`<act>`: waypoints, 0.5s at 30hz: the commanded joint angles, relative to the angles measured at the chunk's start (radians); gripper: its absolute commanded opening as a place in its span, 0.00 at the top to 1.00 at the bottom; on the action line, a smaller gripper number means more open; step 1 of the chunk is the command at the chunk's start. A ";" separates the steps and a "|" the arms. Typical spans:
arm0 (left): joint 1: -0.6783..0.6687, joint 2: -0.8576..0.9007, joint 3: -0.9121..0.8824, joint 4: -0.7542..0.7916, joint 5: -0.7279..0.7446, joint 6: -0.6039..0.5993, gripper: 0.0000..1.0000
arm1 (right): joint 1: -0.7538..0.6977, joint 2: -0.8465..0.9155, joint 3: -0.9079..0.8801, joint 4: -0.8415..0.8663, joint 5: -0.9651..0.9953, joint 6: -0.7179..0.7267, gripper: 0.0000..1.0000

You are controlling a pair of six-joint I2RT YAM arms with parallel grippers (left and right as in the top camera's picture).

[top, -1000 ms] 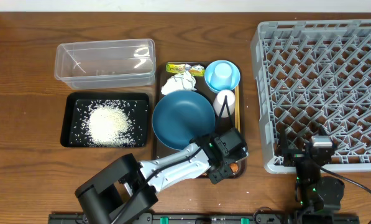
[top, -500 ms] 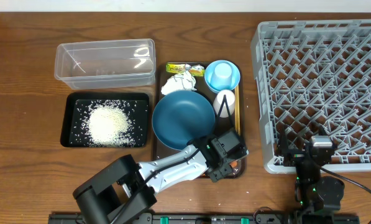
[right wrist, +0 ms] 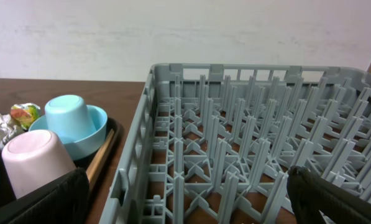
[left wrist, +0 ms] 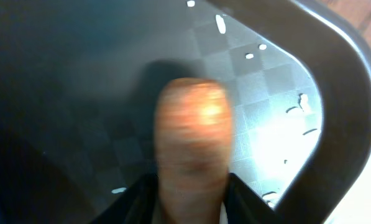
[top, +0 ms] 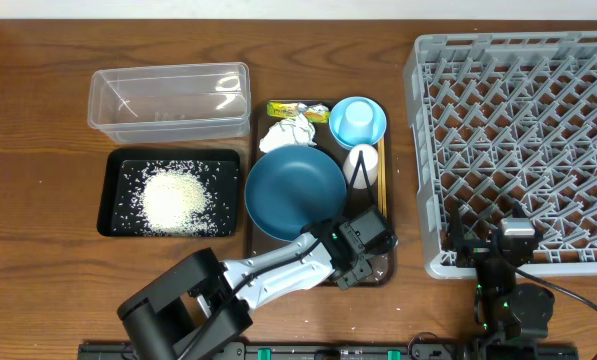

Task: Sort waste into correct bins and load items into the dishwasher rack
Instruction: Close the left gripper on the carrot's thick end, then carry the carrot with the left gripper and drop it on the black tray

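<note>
Left claw on the orange carrot, right claw idle at the dishwasher rack

I had the left claw down in the near-right corner of the brown serving tray, just beside the large blue bowl; on its wrist camera the carrot was a blur between the dark fingers, which hugged both its sides, so I read the claw as narrowed onto it, though I could not tell if it was off the tray floor, where stray rice grains lay; the right claw stood wide and held nothing at the rack's near edge; the rice heap lay in the black tray, with the clear tub just behind it; the tissue, wrapper, light-blue cup, white cup and chopsticks were on the serving tray
</note>
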 commanded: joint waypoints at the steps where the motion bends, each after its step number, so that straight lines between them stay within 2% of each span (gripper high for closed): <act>1: 0.007 0.031 -0.032 -0.023 -0.022 -0.033 0.66 | 0.000 -0.005 -0.003 -0.002 0.006 0.018 0.01; 6: 0.007 -0.012 -0.003 -0.045 -0.022 -0.059 0.70 | 0.000 -0.005 -0.003 -0.002 0.006 0.018 0.01; 15: 0.019 -0.177 0.000 -0.063 -0.022 -0.088 0.70 | 0.000 -0.005 -0.003 -0.002 0.006 0.018 0.01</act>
